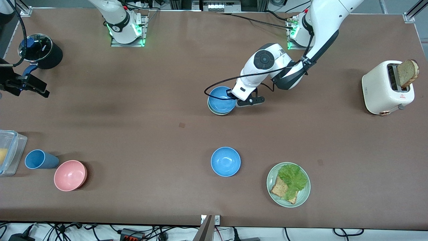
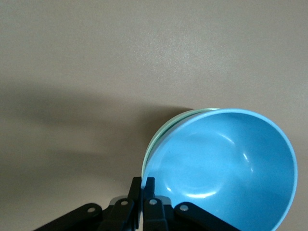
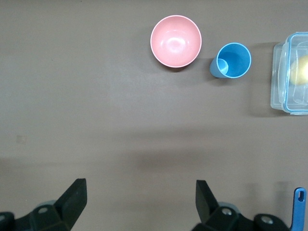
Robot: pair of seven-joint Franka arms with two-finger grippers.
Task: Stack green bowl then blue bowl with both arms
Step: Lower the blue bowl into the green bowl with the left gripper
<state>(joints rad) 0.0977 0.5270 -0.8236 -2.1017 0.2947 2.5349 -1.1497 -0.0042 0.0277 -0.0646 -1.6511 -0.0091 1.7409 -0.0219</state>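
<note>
A blue bowl (image 1: pixel 221 99) sits nested in the green bowl (image 1: pixel 216 112) near the table's middle; only the green bowl's rim shows under it. My left gripper (image 1: pixel 235 100) is shut on the blue bowl's rim at the edge toward the left arm's end. In the left wrist view the fingers (image 2: pixel 144 185) pinch the blue bowl (image 2: pixel 226 168), with the green rim (image 2: pixel 166 129) just outside it. A second blue bowl (image 1: pixel 225 161) stands alone, nearer the front camera. My right gripper (image 1: pixel 31 86) is open and empty at the right arm's end, fingers wide apart in the right wrist view (image 3: pixel 139 202).
A pink bowl (image 1: pixel 70 175) and a standing blue cup (image 1: pixel 39 159) are beside a clear container (image 1: pixel 8 152). A black pot (image 1: pixel 40 51) stands by the right gripper. A green plate (image 1: pixel 302 197) holds lettuce and bread. A white toaster (image 1: pixel 378 90) holds toast.
</note>
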